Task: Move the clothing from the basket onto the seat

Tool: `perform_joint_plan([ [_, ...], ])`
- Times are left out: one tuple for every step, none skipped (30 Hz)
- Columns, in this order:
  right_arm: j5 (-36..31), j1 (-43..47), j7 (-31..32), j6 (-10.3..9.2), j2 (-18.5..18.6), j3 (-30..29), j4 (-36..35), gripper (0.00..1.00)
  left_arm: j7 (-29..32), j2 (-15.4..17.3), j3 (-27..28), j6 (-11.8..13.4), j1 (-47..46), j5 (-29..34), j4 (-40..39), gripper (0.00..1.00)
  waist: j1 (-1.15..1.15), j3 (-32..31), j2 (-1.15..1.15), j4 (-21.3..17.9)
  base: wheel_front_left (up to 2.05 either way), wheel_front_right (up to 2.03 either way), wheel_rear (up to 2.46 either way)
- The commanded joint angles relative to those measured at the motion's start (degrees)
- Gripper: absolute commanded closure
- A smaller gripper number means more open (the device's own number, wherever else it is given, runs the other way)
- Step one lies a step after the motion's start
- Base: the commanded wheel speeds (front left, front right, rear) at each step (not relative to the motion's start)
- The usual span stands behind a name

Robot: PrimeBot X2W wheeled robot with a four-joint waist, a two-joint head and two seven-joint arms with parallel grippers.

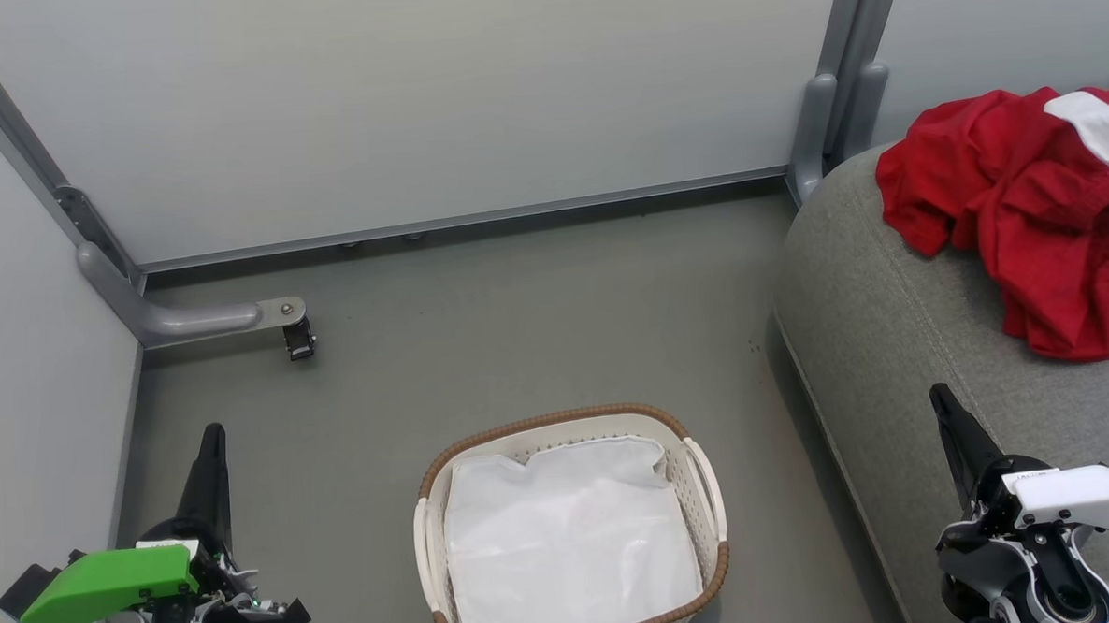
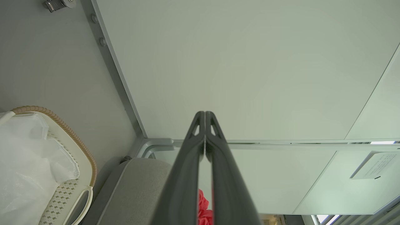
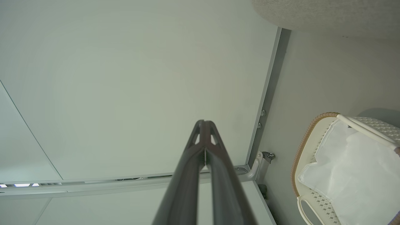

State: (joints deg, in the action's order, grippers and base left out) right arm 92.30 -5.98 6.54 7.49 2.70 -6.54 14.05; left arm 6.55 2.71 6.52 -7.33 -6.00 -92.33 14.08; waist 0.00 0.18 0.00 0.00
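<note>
A crumpled heap of bright red clothing with a white band lies on the grey seat, at the upper right of the head view. It is well apart from both grippers and neither touches it. The right gripper is the nearer one, below the heap, over the seat. Its two dark fingers are pressed together on nothing and point up the view. The basket stands on the floor between the arms, with its white liner inside. The left gripper hovers at lower left, far from the clothing. Its fingers are likewise closed and empty.
</note>
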Motion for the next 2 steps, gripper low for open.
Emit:
perform_joint_plan([
  [0.23,-0.41,0.15,0.0,0.35,-0.1,-0.16,1.0,0.14,0.32,0.09,-0.33,-0.56,-0.19,-0.1,1.0,0.0,0.0,0.0,0.0,0.0,0.0,0.0],
  [0.23,-0.42,0.16,0.0,0.35,-0.1,-0.16,1.0,0.14,0.32,0.09,-0.33,-0.56,-0.19,-0.1,1.0,0.0,0.0,0.0,0.0,0.0,0.0,0.0],
])
